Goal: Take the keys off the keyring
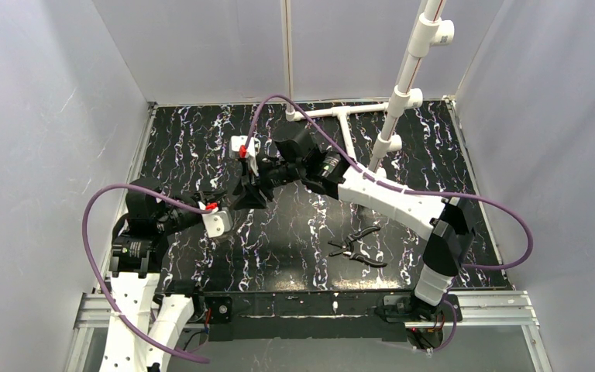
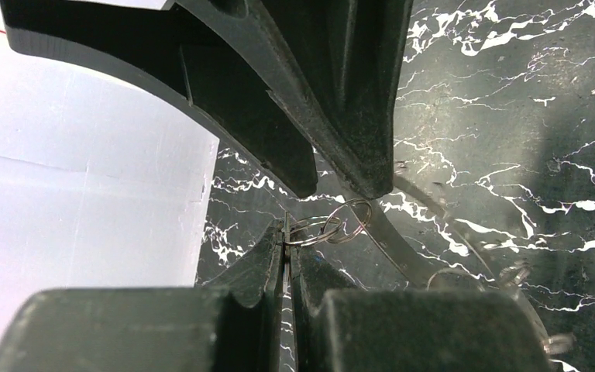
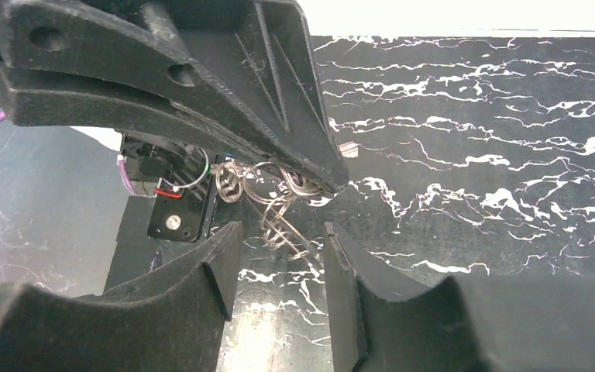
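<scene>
The keyring (image 2: 319, 229) is a small cluster of linked silvery wire rings, held clear of the black marbled table (image 2: 511, 93). My left gripper (image 2: 286, 226) is shut on a thin metal edge of it. In the right wrist view the rings (image 3: 279, 203) hang from the left gripper's fingertips (image 3: 318, 172) and dangle just ahead of my right gripper (image 3: 280, 230), which is open and holds nothing. From above, the two grippers meet tip to tip, left gripper (image 1: 223, 203) against right gripper (image 1: 246, 194). I cannot make out separate keys.
Black-handled pliers (image 1: 358, 248) lie on the table right of centre. A white pipe frame (image 1: 403, 93) stands at the back right. Purple cables (image 1: 93, 232) loop off both arms. White walls close in the left, back and right.
</scene>
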`<action>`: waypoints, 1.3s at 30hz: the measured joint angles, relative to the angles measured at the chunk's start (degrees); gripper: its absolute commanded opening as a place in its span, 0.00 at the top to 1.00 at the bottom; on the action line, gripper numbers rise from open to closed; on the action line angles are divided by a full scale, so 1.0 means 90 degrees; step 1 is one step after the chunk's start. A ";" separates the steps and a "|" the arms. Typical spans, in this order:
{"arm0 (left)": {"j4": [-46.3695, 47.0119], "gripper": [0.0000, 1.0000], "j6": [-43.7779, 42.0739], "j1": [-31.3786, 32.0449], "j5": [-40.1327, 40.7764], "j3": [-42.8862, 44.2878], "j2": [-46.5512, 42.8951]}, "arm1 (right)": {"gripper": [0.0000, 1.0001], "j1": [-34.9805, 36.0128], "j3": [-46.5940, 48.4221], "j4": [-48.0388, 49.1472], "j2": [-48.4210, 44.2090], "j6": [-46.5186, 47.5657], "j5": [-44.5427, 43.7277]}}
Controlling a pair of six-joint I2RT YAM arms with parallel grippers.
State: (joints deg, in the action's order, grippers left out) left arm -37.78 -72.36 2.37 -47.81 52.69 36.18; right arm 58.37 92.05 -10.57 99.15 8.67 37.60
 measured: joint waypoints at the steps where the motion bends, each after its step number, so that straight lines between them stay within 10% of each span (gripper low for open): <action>1: 0.0002 1.00 0.0022 0.0000 0.0022 0.0002 0.0002 | 0.51 0.0010 0.0005 0.0000 0.0000 -0.0015 0.0005; 9: 0.0000 1.00 0.0219 0.0000 0.0102 0.0066 0.0022 | 0.58 0.0131 0.0007 0.0007 0.0078 -0.0066 0.0007; 21: -0.0012 1.00 0.0328 0.0000 0.0095 0.0083 0.0034 | 0.99 0.0146 0.0005 0.0019 0.0211 -0.0068 -0.0017; 39: -0.0279 1.00 0.0423 0.0007 -0.0107 0.0274 0.0289 | 0.99 0.0197 0.0085 -0.0282 0.0202 0.0818 -0.0066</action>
State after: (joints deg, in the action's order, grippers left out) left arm -40.29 -68.55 2.44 -48.77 55.16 38.79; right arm 60.14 92.82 -13.10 100.97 16.03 37.01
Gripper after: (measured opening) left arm 0.018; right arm 0.031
